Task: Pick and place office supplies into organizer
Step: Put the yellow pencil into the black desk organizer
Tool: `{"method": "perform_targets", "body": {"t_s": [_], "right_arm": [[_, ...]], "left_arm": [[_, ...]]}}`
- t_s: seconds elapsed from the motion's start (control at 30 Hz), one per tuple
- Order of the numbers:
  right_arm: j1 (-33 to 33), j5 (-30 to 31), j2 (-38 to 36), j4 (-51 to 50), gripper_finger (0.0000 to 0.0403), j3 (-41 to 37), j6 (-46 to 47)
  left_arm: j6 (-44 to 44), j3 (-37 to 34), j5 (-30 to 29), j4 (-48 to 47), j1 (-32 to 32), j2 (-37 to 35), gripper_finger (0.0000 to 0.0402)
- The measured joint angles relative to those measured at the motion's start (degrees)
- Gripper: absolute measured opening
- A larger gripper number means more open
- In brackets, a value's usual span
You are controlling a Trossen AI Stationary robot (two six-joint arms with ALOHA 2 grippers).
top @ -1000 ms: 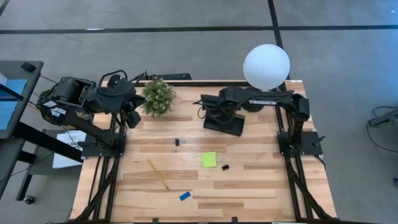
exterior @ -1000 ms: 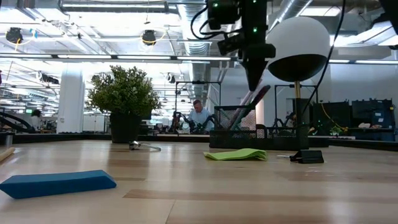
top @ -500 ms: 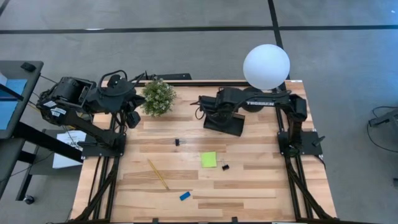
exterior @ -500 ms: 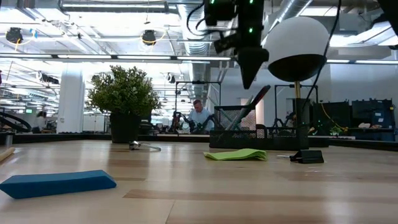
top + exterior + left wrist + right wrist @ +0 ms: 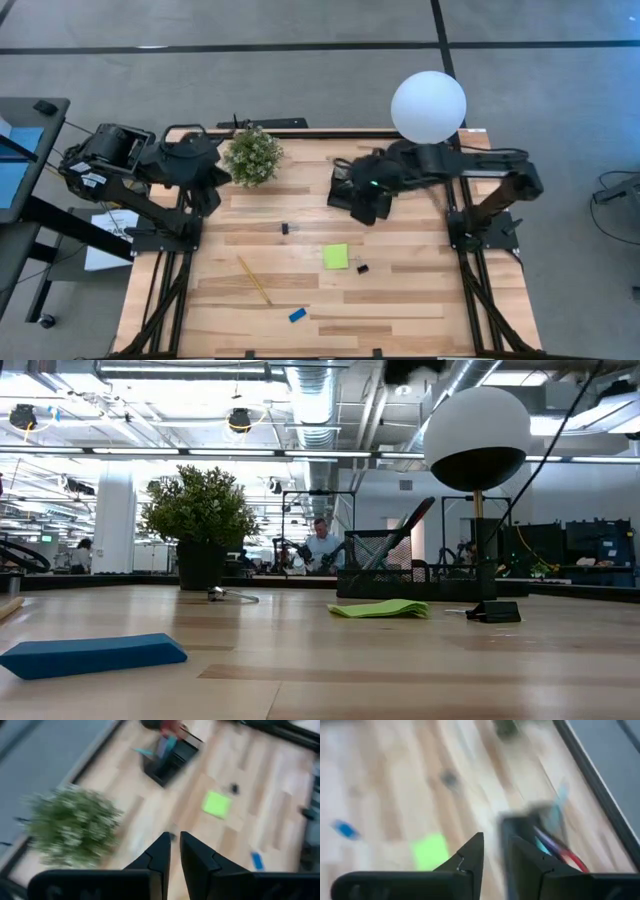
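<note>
The black organizer [image 5: 385, 565] stands at the table's far middle, with pens [image 5: 412, 520] leaning out of it. In the high view my right gripper [image 5: 355, 203] hangs above it and hides most of it. That gripper [image 5: 494, 854] is only slightly open, with nothing between its fingers. The lime sticky-note pad [image 5: 336, 257], two black clips [image 5: 362, 268] [image 5: 284, 229], the yellow pencil [image 5: 253, 279] and the blue eraser [image 5: 297, 315] lie flat on the wood. My left gripper [image 5: 175, 851] waits high at the far left by the plant, its fingers nearly together and holding nothing.
A green potted plant [image 5: 252, 155] stands at the far left beside my left gripper. A lamp with a white globe [image 5: 428, 107] stands at the far right, close behind the organizer. Bare wood lies along the near edge. People sit in the room beyond the table.
My right gripper has risen from the top of the dark pen leaning in the organizer and left the low view's top edge. It has drawn back a little toward the table's right and rolled. The pen stays leaning in the organizer. My left gripper has turned slightly in place.
</note>
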Motion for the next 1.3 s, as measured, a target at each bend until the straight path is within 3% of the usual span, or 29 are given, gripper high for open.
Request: {"method": "perform_targets", "body": {"t_s": [0.27,0.37,0.5,0.57,0.73,0.87,1.07,1.3], "right_arm": [[8.1,0.4,-2.8,12.3,0.0076,0.0,-0.2],[9.1,0.5,-2.7,14.8,0.0076,0.0,-0.3],[9.2,0.4,-2.5,15.8,0.0076,0.0,-0.8],[8.7,0.4,-2.4,15.7,0.0076,0.0,-0.8],[7.7,0.3,-2.4,16.3,0.0075,0.0,1.0],[7.8,0.2,-2.4,16.5,0.0075,0.0,2.6],[9.5,0.0,-2.4,13.5,0.0075,0.0,0.8],[12.1,-1.3,-2.4,8.5,0.0075,0.0,0.7]], "left_arm": [[-1.2,-12.5,8.6,3.9,-7.3,0.0,0.0036],[0.9,-21.1,16.5,15.7,-10.2,0.1,0.0036],[10.0,-32.6,30.4,35.7,-13.2,0.1,0.0036],[13.9,-37.6,33.8,44.1,-14.1,0.9,0.0036],[19.6,-45.9,35.0,56.4,-15.0,3.8,0.0036],[21.7,-47.2,38.6,57.0,-14.8,8.1,0.0035],[21.7,-47.2,39.1,57.1,-14.8,15.3,0.0042],[22.3,-47.2,39.1,57.8,-14.8,23.9,0.0100]]}}
